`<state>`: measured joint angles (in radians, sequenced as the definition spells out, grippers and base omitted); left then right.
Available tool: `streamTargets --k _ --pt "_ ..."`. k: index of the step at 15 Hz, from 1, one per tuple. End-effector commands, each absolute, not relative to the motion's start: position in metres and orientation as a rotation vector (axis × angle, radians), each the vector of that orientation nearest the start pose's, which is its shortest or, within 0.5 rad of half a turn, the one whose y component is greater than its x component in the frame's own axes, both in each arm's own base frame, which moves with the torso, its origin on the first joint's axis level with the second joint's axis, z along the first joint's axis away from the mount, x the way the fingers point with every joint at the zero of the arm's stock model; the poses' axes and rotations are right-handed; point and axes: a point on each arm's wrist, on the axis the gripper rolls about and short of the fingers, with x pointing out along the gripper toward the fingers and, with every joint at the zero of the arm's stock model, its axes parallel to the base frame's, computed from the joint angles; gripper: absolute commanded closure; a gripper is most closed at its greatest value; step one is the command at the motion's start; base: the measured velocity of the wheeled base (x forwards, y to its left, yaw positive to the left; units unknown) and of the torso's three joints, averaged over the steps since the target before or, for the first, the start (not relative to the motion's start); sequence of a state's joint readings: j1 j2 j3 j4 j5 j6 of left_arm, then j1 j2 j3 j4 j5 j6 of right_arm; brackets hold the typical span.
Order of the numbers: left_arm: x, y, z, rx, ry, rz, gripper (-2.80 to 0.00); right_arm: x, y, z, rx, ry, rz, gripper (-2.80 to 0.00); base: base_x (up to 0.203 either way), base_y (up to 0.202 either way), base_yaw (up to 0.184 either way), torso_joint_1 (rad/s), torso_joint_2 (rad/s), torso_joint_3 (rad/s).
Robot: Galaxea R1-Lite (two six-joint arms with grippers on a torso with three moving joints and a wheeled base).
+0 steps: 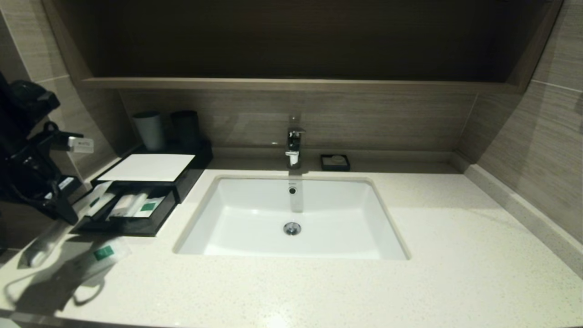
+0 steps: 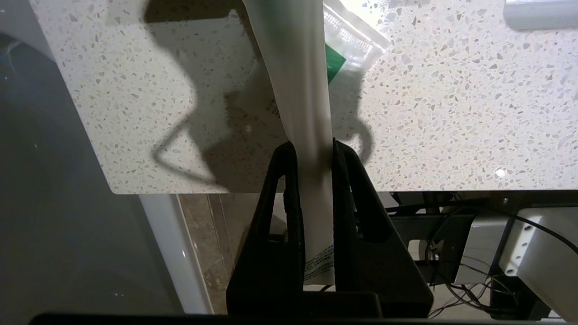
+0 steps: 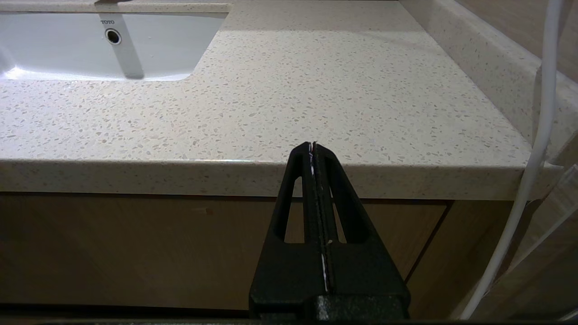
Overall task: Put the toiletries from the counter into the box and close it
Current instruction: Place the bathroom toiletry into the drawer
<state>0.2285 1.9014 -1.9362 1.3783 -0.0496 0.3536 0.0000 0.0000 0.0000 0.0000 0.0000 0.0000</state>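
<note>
Left gripper (image 2: 313,146) clamped on long packet (image 2: 295,76) above counter (image 2: 451,113); right gripper (image 3: 313,145) fully closed, empty.

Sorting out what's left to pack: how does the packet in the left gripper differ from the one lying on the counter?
The long packet is clamped in the left gripper and lifted above the counter; the flat sachet lies loose on the stone. The held packet is long, narrow and frosted white; the sachet is clearer, with a green label showing. Both are plastic-wrapped and outside the box.
</note>
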Motion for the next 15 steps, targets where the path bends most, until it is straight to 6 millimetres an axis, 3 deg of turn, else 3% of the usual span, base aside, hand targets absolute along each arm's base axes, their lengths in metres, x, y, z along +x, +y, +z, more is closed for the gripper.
streamTargets --k 1,15 --pt "0.29 0.066 0.259 0.108 1.366 -0.095 0.0 -0.023 0.0 0.075 0.0 0.0 0.0 0.0 0.0 0.0 0.0 0.0 0.0 0.0" --pt "0.322 0.073 0.225 0.092 1.413 -0.105 0.0 -0.023 0.0 0.075 0.0 0.0 0.0 0.0 0.0 0.0 0.0 0.0 0.0 0.0"
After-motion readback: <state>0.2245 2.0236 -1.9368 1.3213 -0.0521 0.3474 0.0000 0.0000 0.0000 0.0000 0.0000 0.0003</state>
